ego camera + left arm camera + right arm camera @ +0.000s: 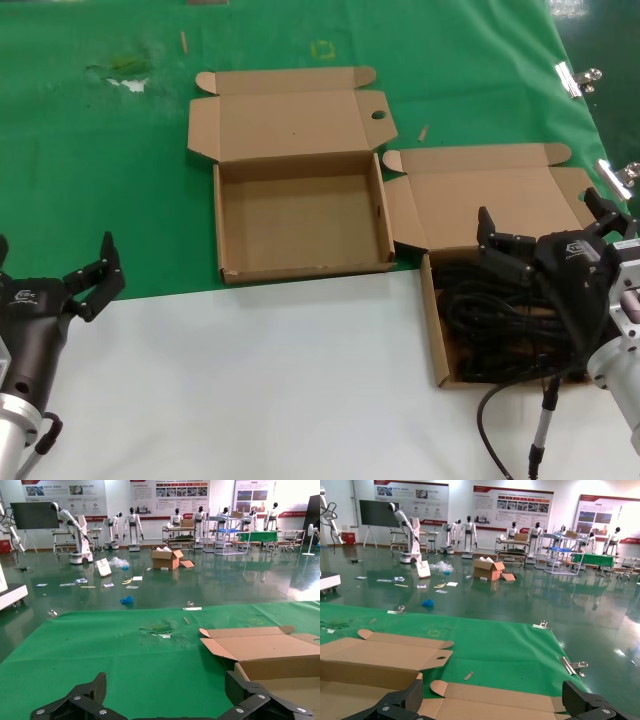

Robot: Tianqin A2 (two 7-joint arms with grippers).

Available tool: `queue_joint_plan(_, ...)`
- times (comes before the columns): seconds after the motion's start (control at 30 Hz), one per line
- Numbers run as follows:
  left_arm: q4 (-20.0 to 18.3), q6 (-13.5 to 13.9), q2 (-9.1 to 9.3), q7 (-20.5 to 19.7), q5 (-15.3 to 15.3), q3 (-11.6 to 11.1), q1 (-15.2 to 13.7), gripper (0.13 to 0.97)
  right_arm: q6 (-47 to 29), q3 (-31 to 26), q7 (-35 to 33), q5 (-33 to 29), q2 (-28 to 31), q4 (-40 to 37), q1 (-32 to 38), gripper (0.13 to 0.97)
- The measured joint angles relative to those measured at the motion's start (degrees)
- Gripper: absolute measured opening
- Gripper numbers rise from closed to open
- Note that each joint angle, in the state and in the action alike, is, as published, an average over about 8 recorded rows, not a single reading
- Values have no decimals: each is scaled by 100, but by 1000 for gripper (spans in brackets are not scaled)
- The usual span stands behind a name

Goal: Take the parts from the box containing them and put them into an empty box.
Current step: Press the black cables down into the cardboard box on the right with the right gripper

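Note:
The empty box (300,215) lies open in the middle, its lid folded back with a round hole (378,114) in a tab. The box containing the parts (436,330) lies to its right, lid (480,195) open. Black coiled cables (490,320) fill its tray. My right gripper (538,208) is open and hovers over the far part of that tray, holding nothing. My left gripper (52,245) is open and empty at the near left. In the left wrist view the open gripper (165,685) faces green cloth beside the empty box (280,667). In the right wrist view the open gripper (492,695) is above the lid (520,705).
Green cloth (100,180) covers the far table; the near part is white (250,380). Metal clips (572,78) hold the cloth at the right edge. A torn patch (125,72) marks the cloth at far left. A black lead (540,430) hangs from my right arm.

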Motion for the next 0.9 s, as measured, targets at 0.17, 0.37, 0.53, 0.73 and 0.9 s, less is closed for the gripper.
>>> queue_joint_plan(0.17,0,0,0,0,0,0,0,796,24,-62,5,9,57,-1,4,966)
queue_joint_plan(0.37,0,0,0,0,0,0,0,699,123,-329,15,42,296,0,30,966)
queue_joint_plan(0.53,0,0,0,0,0,0,0,646,208,-568,12,107,547,43,68,966)
queue_joint_plan(0.73,0,0,0,0,0,0,0,484,323,-923,-16,280,1098,155,165,966)
queue_joint_plan(0.9,0,0,0,0,0,0,0,394,387,-1434,10,591,1857,229,393,966)
